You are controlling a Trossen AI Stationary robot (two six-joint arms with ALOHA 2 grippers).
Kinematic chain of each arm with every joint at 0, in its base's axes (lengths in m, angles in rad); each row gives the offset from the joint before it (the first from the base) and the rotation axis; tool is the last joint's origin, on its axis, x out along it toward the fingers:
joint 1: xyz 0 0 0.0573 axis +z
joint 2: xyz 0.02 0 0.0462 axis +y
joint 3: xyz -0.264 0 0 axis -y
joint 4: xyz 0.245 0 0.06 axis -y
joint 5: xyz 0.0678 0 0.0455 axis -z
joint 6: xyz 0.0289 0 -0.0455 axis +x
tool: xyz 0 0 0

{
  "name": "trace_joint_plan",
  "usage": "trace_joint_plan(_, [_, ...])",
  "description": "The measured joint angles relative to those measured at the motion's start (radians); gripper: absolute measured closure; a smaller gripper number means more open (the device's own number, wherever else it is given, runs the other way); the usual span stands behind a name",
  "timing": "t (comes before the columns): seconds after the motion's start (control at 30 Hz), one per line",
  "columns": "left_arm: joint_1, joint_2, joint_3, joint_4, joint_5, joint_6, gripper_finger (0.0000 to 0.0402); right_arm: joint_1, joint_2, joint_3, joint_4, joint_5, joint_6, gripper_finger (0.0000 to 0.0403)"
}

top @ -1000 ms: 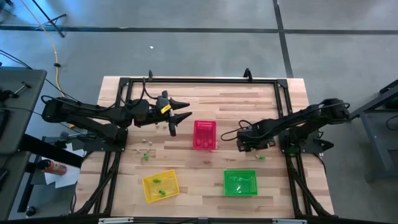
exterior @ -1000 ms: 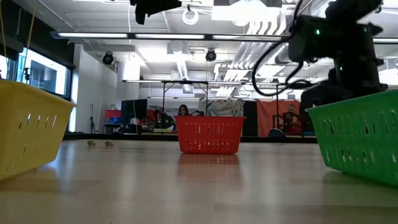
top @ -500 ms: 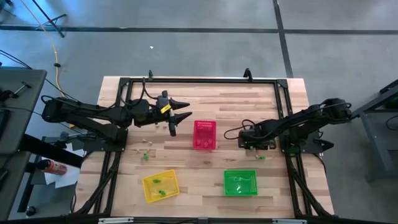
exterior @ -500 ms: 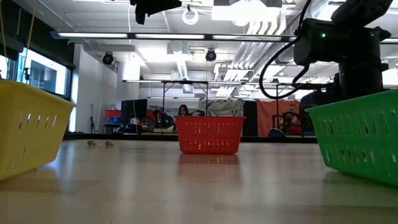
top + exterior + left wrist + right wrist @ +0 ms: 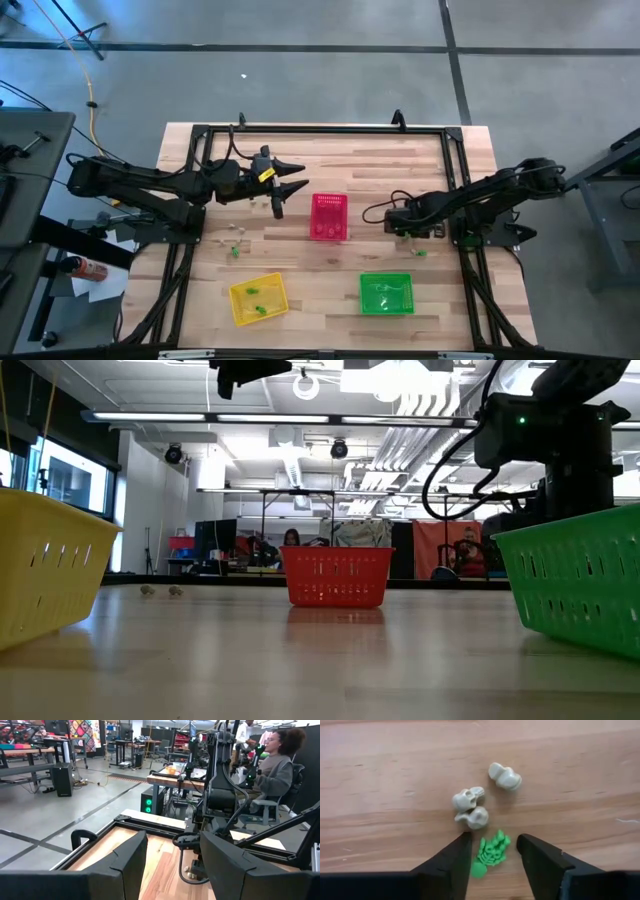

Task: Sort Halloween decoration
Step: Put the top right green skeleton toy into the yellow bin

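Note:
A green skeleton trinket (image 5: 491, 852) lies on the table between the open fingers of my right gripper (image 5: 493, 857), which points straight down at the table's right side (image 5: 398, 222). Three pale skull trinkets (image 5: 469, 799) (image 5: 474, 818) (image 5: 505, 776) lie just beyond it. More trinkets, pale (image 5: 238, 228) and green (image 5: 235, 250), lie at the left. My left gripper (image 5: 295, 178) hangs open and level, high above the table, left of the pink-red basket (image 5: 329, 217). My right gripper comes from above with one finger (image 5: 452, 862) on each side of the green skeleton trinket, which lies flat on the table. Whether either finger touches it I cannot tell.
A yellow basket (image 5: 258, 299) and a green basket (image 5: 386, 294) stand near the front edge, the yellow one holding green pieces, the green one something pale. Another green trinket (image 5: 419, 252) lies near my right arm. A black frame (image 5: 320, 128) runs around the table. A person (image 5: 272, 767) sits beyond the table.
My right gripper has rolled about its downward-pointing line while staying over the trinkets at the table's right side.

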Motion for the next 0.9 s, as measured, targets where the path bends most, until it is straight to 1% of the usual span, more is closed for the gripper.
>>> trace_joint_plan(0.33, [0.000, 0.000, 0.000, -0.015, 0.000, 0.024, 0.0229, 0.027, -0.002, -0.001, 0.002, 0.002, -0.027, 0.0352])
trace_joint_plan(0.47, [0.000, 0.000, 0.000, -0.016, -0.015, 0.020, 0.0229, 0.041, -0.027, -0.003, 0.004, 0.004, -0.034, 0.0388])
trace_joint_plan(0.57, [0.000, 0.000, 0.000, -0.016, -0.019, 0.020, 0.0229, 0.044, -0.058, -0.005, 0.007, 0.021, -0.034, 0.0398])
trace_joint_plan(0.9, [0.000, 0.000, 0.000, -0.016, -0.023, 0.019, 0.0229, 0.044, -0.142, -0.005, 0.008, 0.053, -0.075, 0.0400])
